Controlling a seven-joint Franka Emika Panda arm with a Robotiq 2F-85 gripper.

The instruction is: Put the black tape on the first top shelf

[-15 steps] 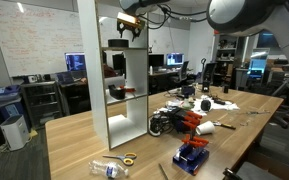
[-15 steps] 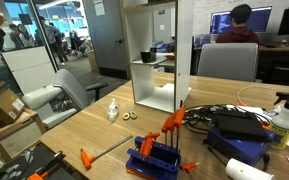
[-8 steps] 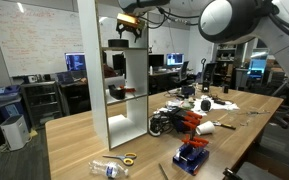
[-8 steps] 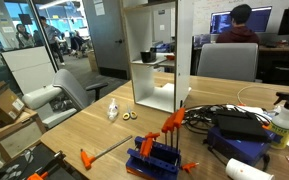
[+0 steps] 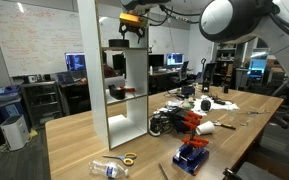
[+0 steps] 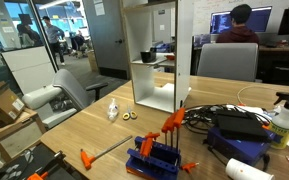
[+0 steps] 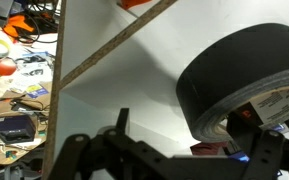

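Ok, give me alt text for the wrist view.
A thick black tape roll fills the right side, close above the dark end effector. Behind it, a white shelf panel with a raw chipboard edge slants across; a cluttered table shows left.

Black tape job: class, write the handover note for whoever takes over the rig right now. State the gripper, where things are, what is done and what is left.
Gripper: high up at the top of the tall white shelf unit; open.
Thick black roll of tape: right at the gripper in the wrist view, against a white surface; whether it is seated is unclear.
Done: tape is up at the level of the uppermost white board.
Left: confirm it rests there, back out.
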